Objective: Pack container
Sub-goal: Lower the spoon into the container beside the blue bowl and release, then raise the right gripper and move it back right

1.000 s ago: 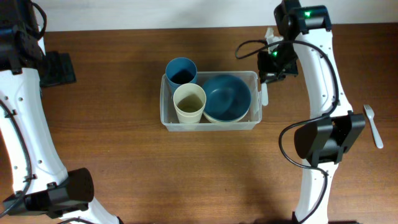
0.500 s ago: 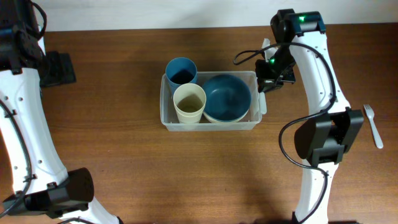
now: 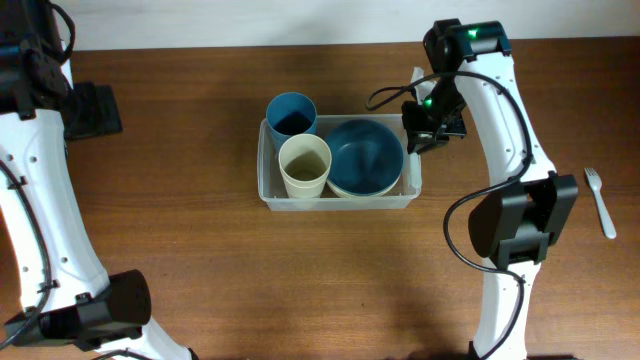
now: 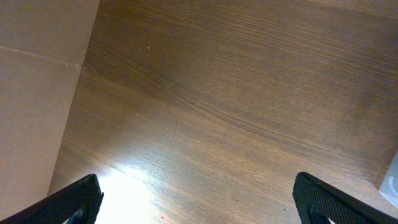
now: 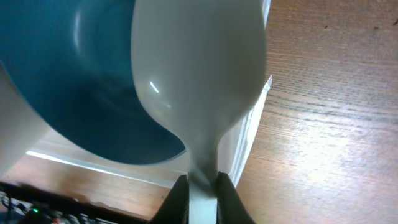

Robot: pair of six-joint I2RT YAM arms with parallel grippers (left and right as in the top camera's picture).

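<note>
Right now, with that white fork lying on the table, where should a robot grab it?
Probably the slim handle of the fork, near its middle, coming from straight above and pinching across its width. It lies flat on the table, tines toward the far edge.

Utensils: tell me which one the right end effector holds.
The white spoon, pinched by its handle in the right end effector; the white fork lies free on the table.

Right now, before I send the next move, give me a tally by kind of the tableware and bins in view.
Cups: 2, blue cup and cream cup
Bowls: 1, blue bowl; a pale edge beneath may be another
Spoons: 1, white spoon, in the right gripper jaws
Forks: 1, white fork
Bins: 1, container
Total: 6
</note>
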